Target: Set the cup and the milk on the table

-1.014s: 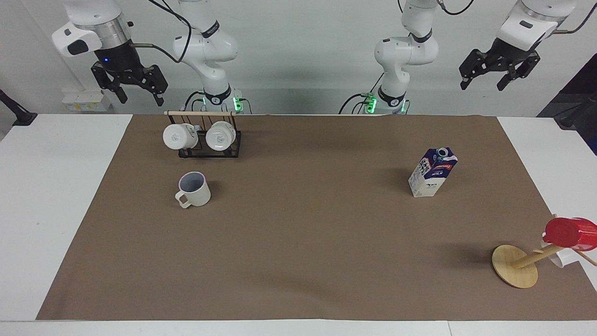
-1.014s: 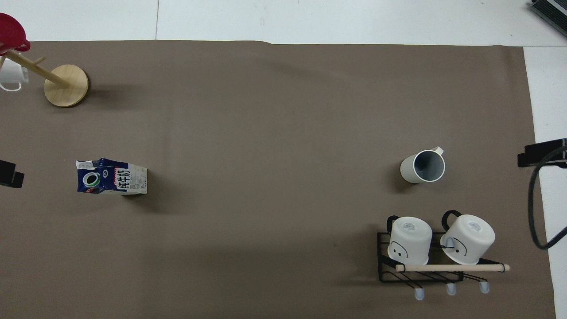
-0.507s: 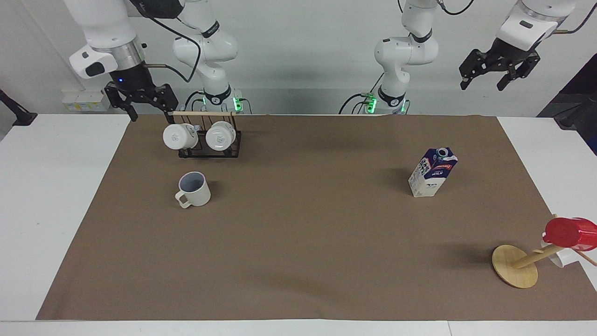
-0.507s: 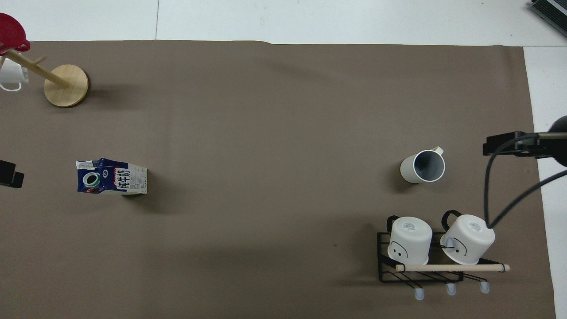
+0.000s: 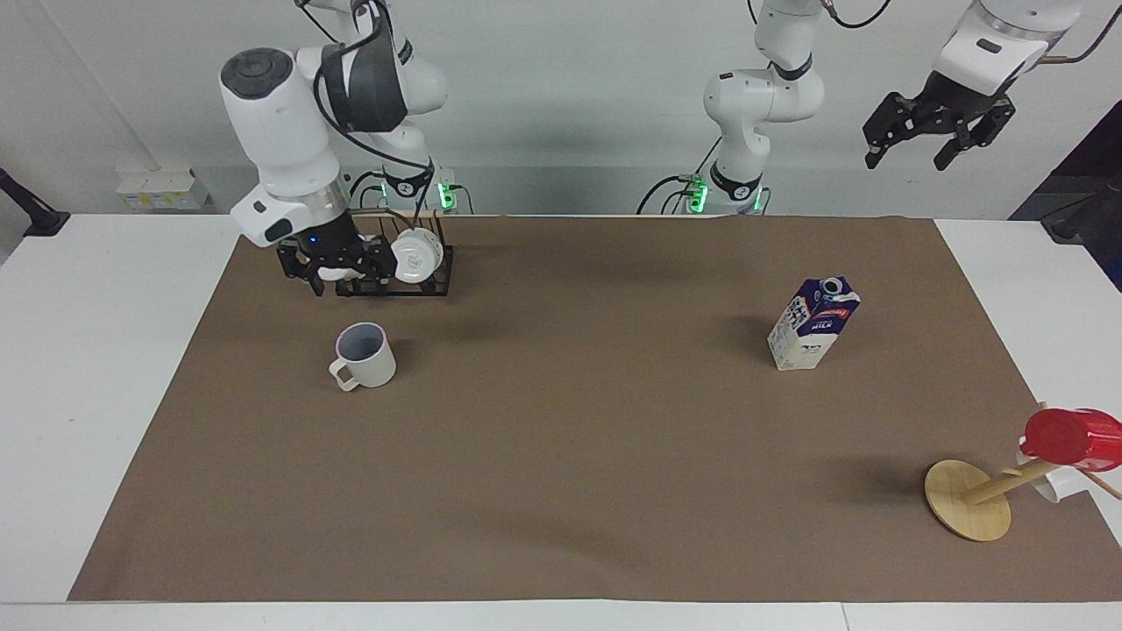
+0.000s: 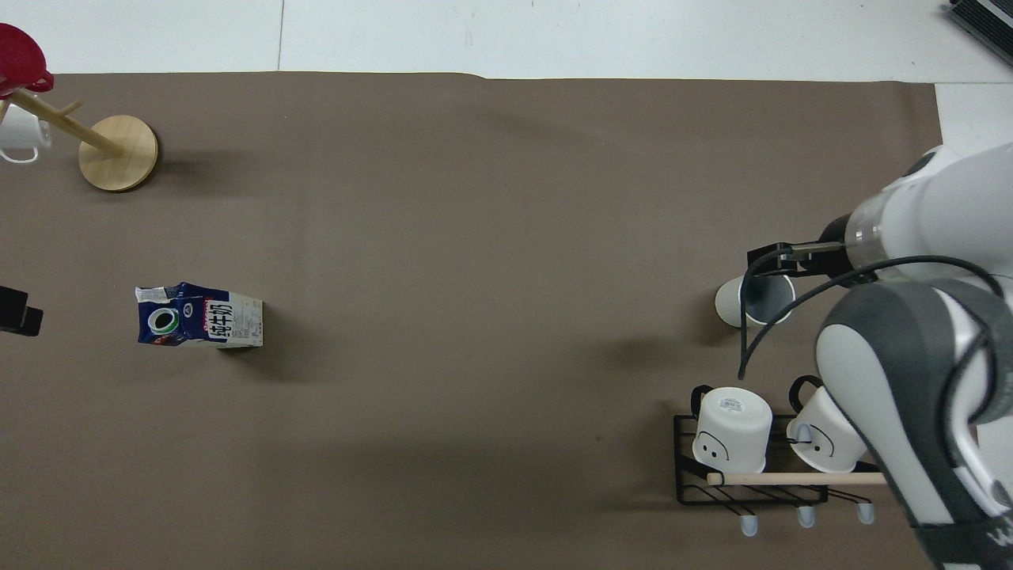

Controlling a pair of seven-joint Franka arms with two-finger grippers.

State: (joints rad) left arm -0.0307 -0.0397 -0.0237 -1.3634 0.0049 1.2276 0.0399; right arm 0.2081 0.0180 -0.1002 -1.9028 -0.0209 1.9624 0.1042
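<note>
— Two items for us to handle, and both stand upright on the table [image 5: 561, 526]: the cup [image 5: 366, 355] toward the right arm's end, the milk [image 5: 813, 324] well apart toward the left arm's end

— And we've got the right gripper [image 5: 342, 282] hanging over the cup, jaws apart, level with the mug rack [image 5: 443, 272] that sits nearer to the robots

— Left gripper [image 5: 942, 131]?

— Waiting high above its own end of the table, jaws apart too

— So how do we take this cup cleanly?

— We'd drop straight down, one finger inside the rim and one outside, on the wall away from the handle, which points away from the robots. We'd keep clear of the rack's hanging mugs, close gently, and lift level so the cup doesn't swing

— And the risk?

— Clipping the rim and tipping it, we reckon
</note>
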